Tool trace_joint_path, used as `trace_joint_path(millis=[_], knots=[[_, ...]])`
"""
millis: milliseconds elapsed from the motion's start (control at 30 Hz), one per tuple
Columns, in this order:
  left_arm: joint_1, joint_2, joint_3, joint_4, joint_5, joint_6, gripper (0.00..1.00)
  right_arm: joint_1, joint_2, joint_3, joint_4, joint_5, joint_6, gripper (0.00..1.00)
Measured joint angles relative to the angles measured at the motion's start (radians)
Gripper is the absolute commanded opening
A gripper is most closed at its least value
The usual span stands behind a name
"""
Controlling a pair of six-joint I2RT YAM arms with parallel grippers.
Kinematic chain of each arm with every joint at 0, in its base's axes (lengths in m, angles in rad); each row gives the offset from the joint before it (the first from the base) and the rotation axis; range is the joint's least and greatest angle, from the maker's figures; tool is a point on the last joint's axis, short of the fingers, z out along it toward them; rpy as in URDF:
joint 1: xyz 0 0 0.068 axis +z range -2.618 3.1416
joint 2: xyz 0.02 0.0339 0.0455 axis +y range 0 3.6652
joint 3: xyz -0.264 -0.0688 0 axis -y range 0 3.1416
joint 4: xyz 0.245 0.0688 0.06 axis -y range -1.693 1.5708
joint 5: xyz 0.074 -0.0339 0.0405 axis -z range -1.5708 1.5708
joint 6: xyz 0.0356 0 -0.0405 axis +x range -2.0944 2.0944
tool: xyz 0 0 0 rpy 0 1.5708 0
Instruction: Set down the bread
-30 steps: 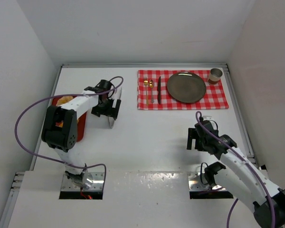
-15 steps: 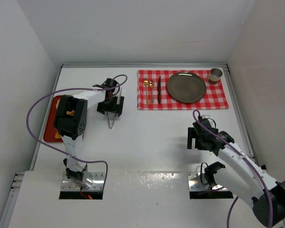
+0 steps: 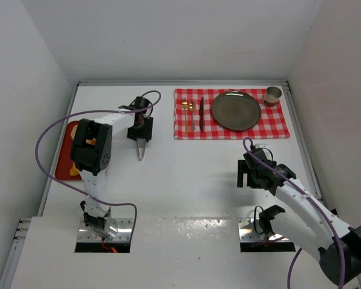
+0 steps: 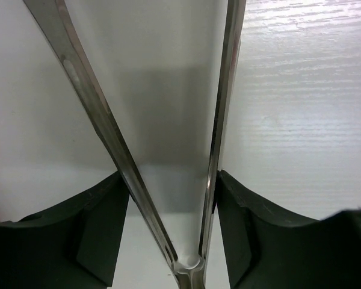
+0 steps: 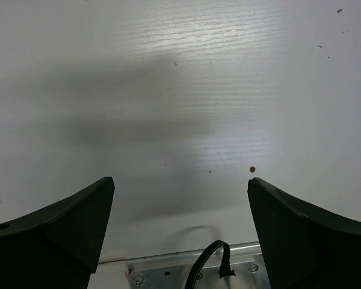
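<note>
Left pincer [image 3: 140, 131] grips tongs [image 3: 141, 147]. Bread [image 3: 74, 128] lies well left on a tray [image 3: 61, 156], mostly hidden. Right pincer [image 5: 180, 192] gapes wide.

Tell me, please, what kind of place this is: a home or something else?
Probably a robot test cell, not a home. Plain white walls box in a white table, two robot arms are bolted at its near edge, and a checked placemat holds one staged place setting.

bread [image 3: 76, 171] mostly hidden behind left arm [image 3: 91, 150], tongs [image 4: 96, 114] with tips cut off at left wrist view's top edge
</note>
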Motion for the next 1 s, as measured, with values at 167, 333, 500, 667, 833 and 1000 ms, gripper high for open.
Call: trace_joint_path(millis=[167, 333, 500, 667, 833, 1000], knots=[[0.01, 0.024, 0.13, -0.146, -0.019, 0.085, 0.61, 0.0, -0.003, 0.0, -0.001, 0.002, -0.006, 0.92], [0.026, 0.011, 0.36, -0.296, -0.007, 0.2, 0.53, 0.0, -0.023, 0.0, 0.0, 0.012, -0.009, 0.92], [0.055, -0.061, 0.428, -0.407, 0.027, 0.286, 0.51, 0.0, -0.042, 0.0, 0.0, 0.017, -0.01, 0.92], [0.117, -0.143, 0.428, -0.497, 0.06, 0.33, 0.51, 0.0, -0.082, -0.002, 0.0, 0.017, -0.009, 0.92], [0.259, -0.309, 0.407, -0.527, 0.06, 0.361, 0.55, 0.0, -0.136, -0.023, -0.001, 0.016, -0.009, 0.92], [0.465, -0.521, 0.355, -0.536, 0.05, 0.397, 0.6, 0.0, -0.153, -0.052, -0.001, 0.014, -0.009, 0.92]])
